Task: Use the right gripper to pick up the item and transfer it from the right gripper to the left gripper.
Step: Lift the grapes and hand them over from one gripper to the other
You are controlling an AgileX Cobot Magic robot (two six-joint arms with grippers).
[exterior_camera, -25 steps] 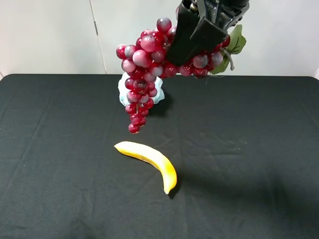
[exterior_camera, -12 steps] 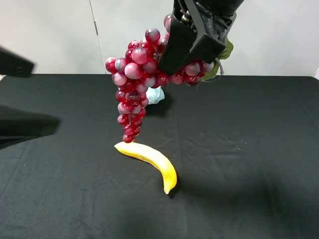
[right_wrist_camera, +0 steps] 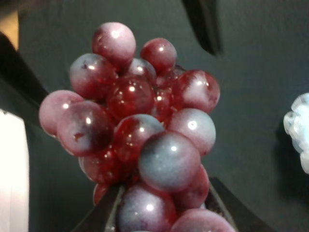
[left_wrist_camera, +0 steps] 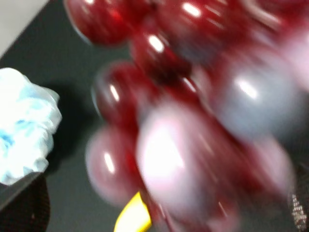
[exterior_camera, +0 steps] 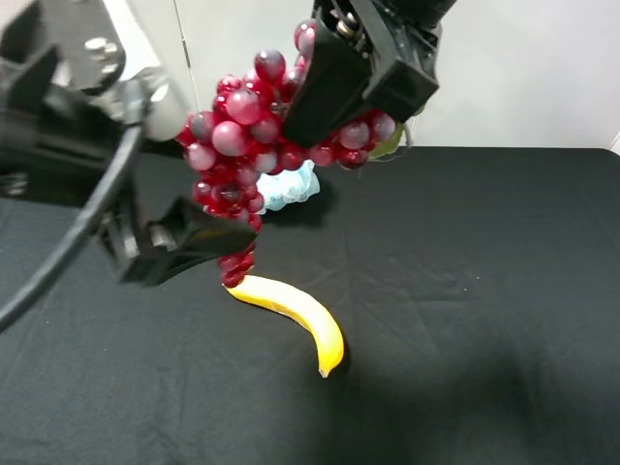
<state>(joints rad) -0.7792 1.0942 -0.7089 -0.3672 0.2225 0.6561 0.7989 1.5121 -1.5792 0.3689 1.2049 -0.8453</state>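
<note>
My left gripper (exterior_camera: 199, 179) has its jaws spread either side of the red grape bunch (exterior_camera: 232, 145), ready to receive it, I think, though its wrist view is all blur. The right gripper (exterior_camera: 363, 92) clamps the bunch's stem end, dangling it clear above the banana (exterior_camera: 291, 310). Grapes mostly hide a crumpled pale-blue object (exterior_camera: 291, 186).

Bright, even overhead light in the exterior high view; soft shadow beside the curved yellow banana (exterior_camera: 291, 312) on the black cloth table (exterior_camera: 504, 252). Motion smear across the dark left arm (exterior_camera: 58, 145). Heavy blur and white glare on the cluster of glossy red grapes (left_wrist_camera: 193, 111) in the left wrist view; sharper in the right.
</note>
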